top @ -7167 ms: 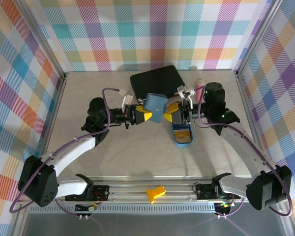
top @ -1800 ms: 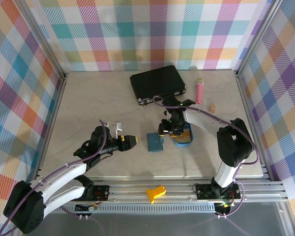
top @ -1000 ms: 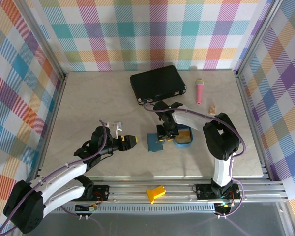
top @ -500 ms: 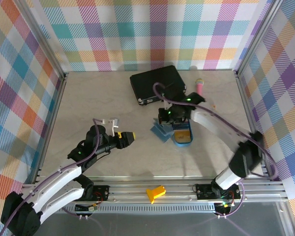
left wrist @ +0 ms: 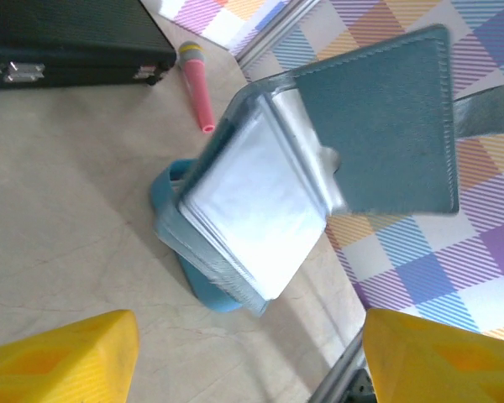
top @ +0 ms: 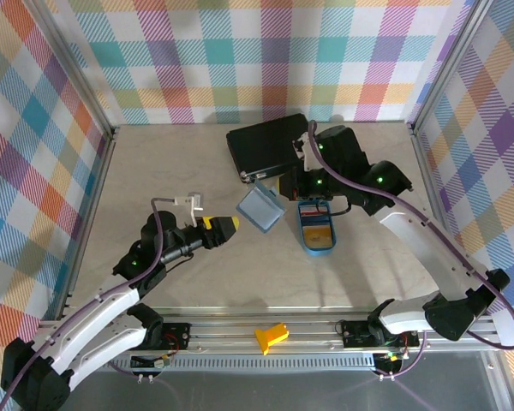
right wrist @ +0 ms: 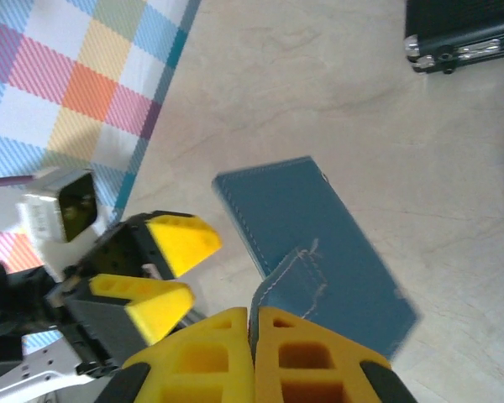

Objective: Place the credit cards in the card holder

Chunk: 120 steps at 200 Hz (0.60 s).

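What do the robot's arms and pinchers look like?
The left arm and right arm are white shells with chunky black joints, each trailed by a purple cable. The left gripper and right gripper have bright yellow wedge-shaped fingers.

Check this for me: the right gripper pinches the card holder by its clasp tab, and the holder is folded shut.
Wrong on one point: the card holder hangs open, not folded shut; the left wrist view shows its pale pockets. The right gripper does pinch its clasp tab.
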Each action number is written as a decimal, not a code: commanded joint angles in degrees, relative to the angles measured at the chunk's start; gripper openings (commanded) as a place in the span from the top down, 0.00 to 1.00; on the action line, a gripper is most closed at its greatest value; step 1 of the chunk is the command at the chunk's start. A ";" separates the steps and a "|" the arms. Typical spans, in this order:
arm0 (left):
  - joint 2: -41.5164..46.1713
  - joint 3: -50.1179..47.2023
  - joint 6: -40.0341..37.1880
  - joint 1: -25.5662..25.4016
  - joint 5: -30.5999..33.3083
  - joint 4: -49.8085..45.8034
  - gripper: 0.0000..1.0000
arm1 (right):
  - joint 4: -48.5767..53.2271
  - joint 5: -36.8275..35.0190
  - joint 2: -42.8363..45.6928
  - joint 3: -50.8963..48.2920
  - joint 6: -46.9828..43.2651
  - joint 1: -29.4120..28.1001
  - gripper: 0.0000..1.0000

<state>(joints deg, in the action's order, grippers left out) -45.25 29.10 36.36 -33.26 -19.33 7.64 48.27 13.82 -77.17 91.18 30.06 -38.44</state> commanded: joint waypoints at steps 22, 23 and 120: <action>-0.71 -5.70 10.52 -0.91 -2.25 17.68 0.27 | -5.80 6.73 1.35 4.18 4.46 0.81 1.00; -0.71 -5.71 10.77 -0.92 -2.23 17.90 0.27 | -5.86 6.78 1.38 4.14 4.60 0.81 1.00; -7.43 -6.35 20.66 -1.90 -1.32 36.77 0.24 | -19.23 14.09 1.93 5.56 18.07 2.58 1.00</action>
<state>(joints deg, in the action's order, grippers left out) -51.42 23.38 54.57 -34.48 -20.93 36.47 35.11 24.73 -75.94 93.69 43.48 -35.97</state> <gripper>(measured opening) 0.759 0.056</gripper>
